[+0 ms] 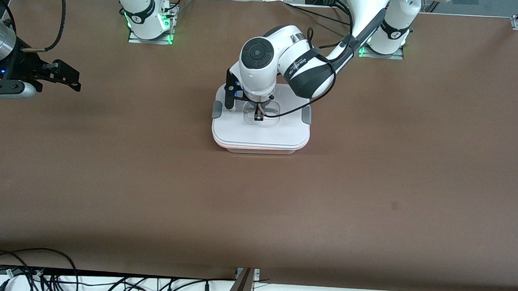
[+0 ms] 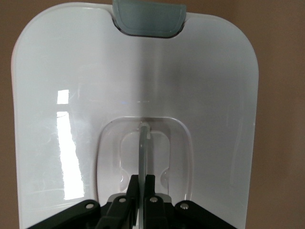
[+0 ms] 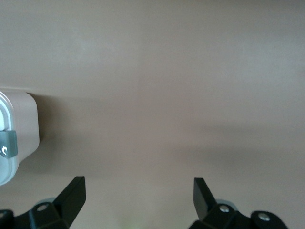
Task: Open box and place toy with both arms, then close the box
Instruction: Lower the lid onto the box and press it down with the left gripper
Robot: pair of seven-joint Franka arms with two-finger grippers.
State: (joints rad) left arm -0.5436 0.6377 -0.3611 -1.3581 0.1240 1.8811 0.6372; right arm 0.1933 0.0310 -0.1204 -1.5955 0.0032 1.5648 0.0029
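The box (image 1: pixel 259 134) stands in the middle of the table with its white lid (image 1: pixel 251 130) on it and grey clips (image 1: pixel 217 110) at both ends. My left gripper (image 1: pixel 259 115) is down in the lid's recessed centre and is shut on the thin upright handle (image 2: pixel 144 143); in the left wrist view the gripper (image 2: pixel 145 179) pinches the handle from both sides. My right gripper (image 1: pixel 69 76) is open and empty, over bare table toward the right arm's end; in the right wrist view the gripper (image 3: pixel 138 188) sees one end of the box (image 3: pixel 21 129). The toy is not in view.
The brown table (image 1: pixel 370 189) is bare around the box. Both arm bases stand along the table edge farthest from the front camera. Cables hang below the table edge nearest that camera.
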